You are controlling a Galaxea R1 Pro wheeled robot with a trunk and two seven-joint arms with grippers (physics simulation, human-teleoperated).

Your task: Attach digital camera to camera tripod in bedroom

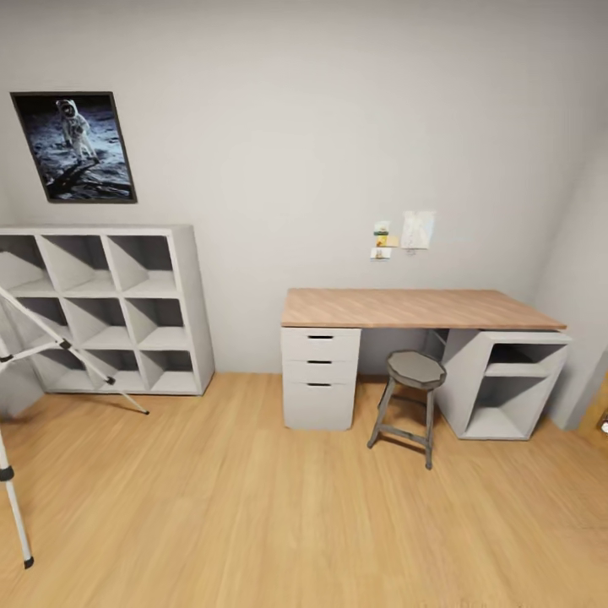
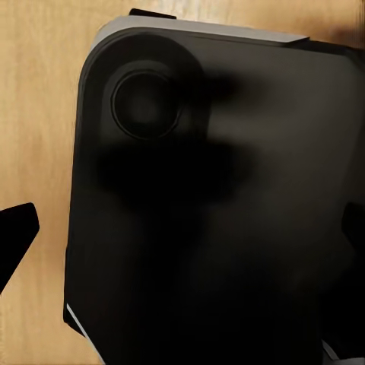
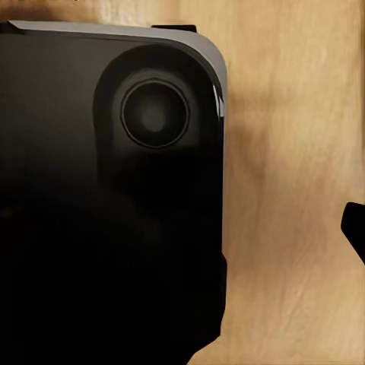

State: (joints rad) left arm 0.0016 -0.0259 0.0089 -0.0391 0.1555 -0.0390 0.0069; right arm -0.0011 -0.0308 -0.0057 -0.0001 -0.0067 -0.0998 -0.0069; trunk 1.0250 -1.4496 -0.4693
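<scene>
The camera tripod [image 1: 66,346] stands at the far left of the head view. I see only its thin silver-white legs with black joints and feet on the wood floor, and its head is cut off by the picture's edge. The digital camera is out of view. In the left wrist view my left gripper [image 2: 182,239] hangs over the floor with a dark fingertip [image 2: 17,232] at each side, wide apart and holding nothing. In the right wrist view my right gripper [image 3: 182,236] shows one fingertip [image 3: 355,228] far out at the edge, also holding nothing.
White cube shelving [image 1: 114,308] stands against the grey wall behind the tripod, under a moon-landing poster [image 1: 74,145]. A wood-topped desk [image 1: 414,308] with white drawers and a grey stool [image 1: 409,397] are at the right. My own black base [image 2: 213,205] lies under both wrists.
</scene>
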